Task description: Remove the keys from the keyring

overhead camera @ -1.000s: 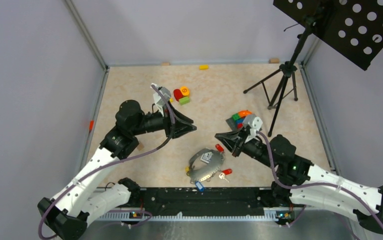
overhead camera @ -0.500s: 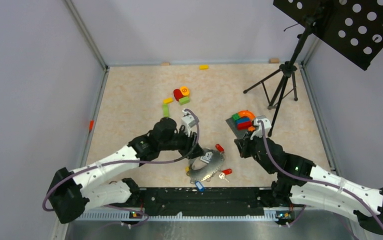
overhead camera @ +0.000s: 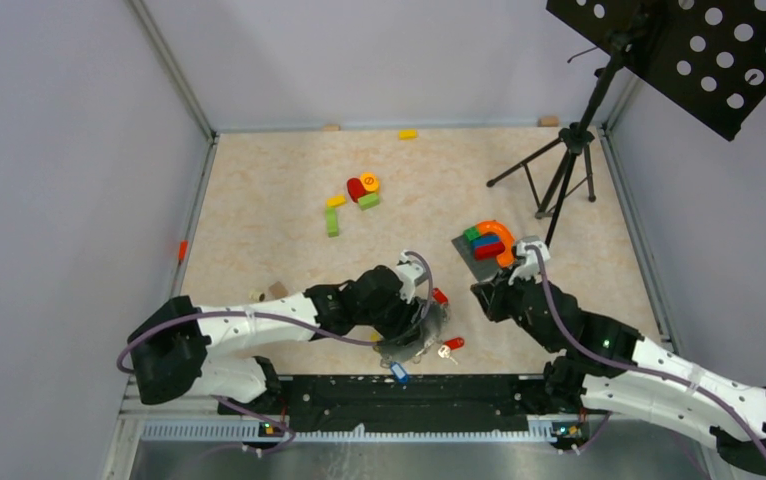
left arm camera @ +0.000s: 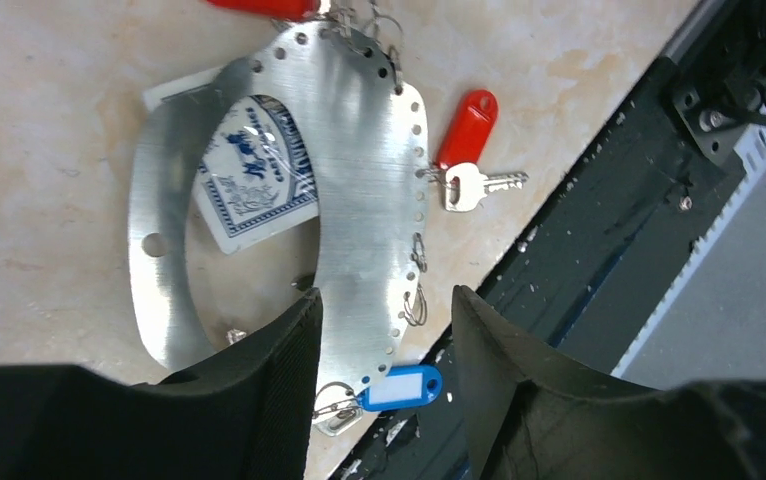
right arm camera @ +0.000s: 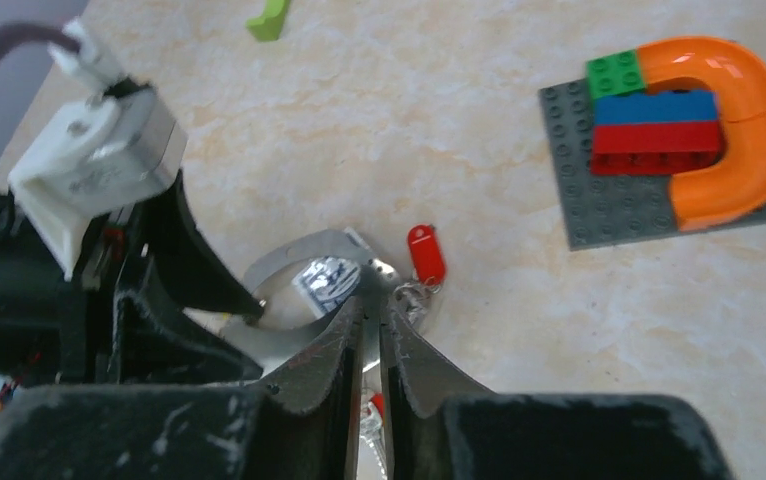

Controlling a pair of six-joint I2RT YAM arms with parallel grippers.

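Note:
The keyring (left arm camera: 369, 170) is a flat grey metal loop with holes along its rim, lying on a playing-card box (left arm camera: 254, 180). Keys hang from it: a red-tagged key (left arm camera: 467, 125), a blue-tagged one (left arm camera: 399, 387) at the table's front edge, and another red tag (right arm camera: 425, 255). My left gripper (left arm camera: 387, 300) is open just above the loop's near band, straddling it without holding it. In the top view the left gripper (overhead camera: 409, 318) covers part of the keyring (overhead camera: 431, 328). My right gripper (right arm camera: 373, 300) hovers right of the loop, all but shut, with only a thin empty slit.
A grey baseplate (overhead camera: 469, 258) with an orange arch and stacked blocks sits just behind the right gripper. Loose toy blocks (overhead camera: 362, 188) and a green piece (overhead camera: 332, 222) lie farther back. A tripod stand (overhead camera: 559, 180) is at the back right. The black rail (overhead camera: 459, 392) runs along the front.
The left arm has swung from high above the middle of the table down onto the keyring and its jaws have widened. The right gripper has turned towards the ring, its fingers parting a little.

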